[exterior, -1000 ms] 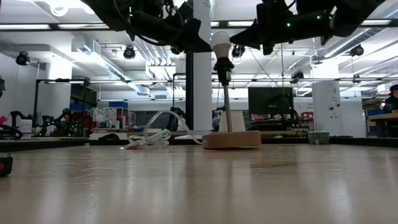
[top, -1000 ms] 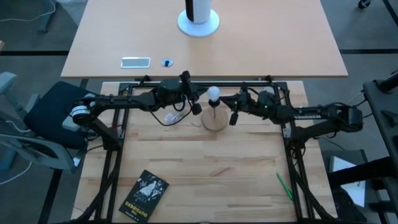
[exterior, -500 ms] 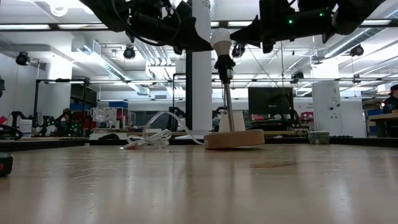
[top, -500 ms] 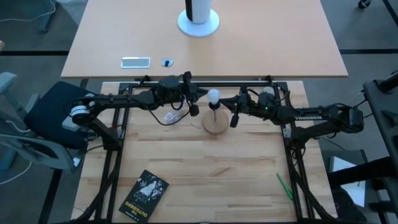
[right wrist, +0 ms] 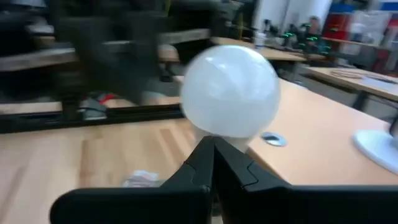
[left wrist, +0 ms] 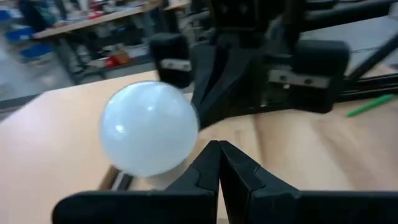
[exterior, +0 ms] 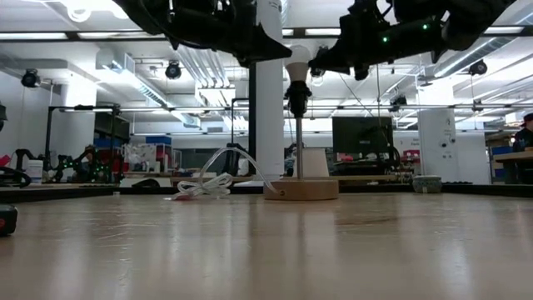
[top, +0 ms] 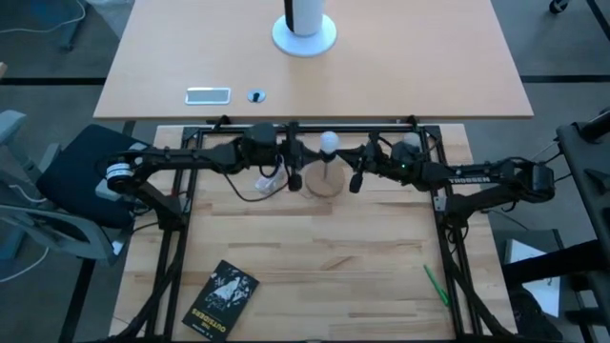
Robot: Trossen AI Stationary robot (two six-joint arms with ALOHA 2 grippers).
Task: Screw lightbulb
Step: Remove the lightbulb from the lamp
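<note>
The white globe lightbulb (top: 328,143) sits on top of a thin upright stem on a round wooden stand base (top: 324,183), at the table's far middle. It also shows in the low view (exterior: 297,58), with the base (exterior: 301,190) flat on the table. My left gripper (top: 292,177) is shut, just left of the bulb; the bulb (left wrist: 149,127) fills its wrist view beside the shut fingertips (left wrist: 208,158). My right gripper (top: 355,178) is shut, just right of the bulb (right wrist: 230,90). My left gripper's shut fingertips (left wrist: 214,152) stand level beside the bulb's globe, at its left side (left wrist: 186,146); I cannot tell whether they touch it. My right gripper's shut fingertips (right wrist: 214,146) stand level against the globe's lower right side (right wrist: 217,130); I cannot tell whether they touch it.
A white cable and a crumpled clear wrapper (top: 265,179) lie left of the stand. A black book (top: 221,297) lies near left and a green pen (top: 436,284) near right. On the far table stand a white cylinder on a round base (top: 304,29) and a flat white device (top: 208,94).
The stand leaned a second ago, its base partly raised; now the stem is upright, the base lies flat and has shifted a little toward the table's left and far edge. My left gripper has turned and moved slightly toward the table's near edge; my right gripper has stayed close to the bulb.
</note>
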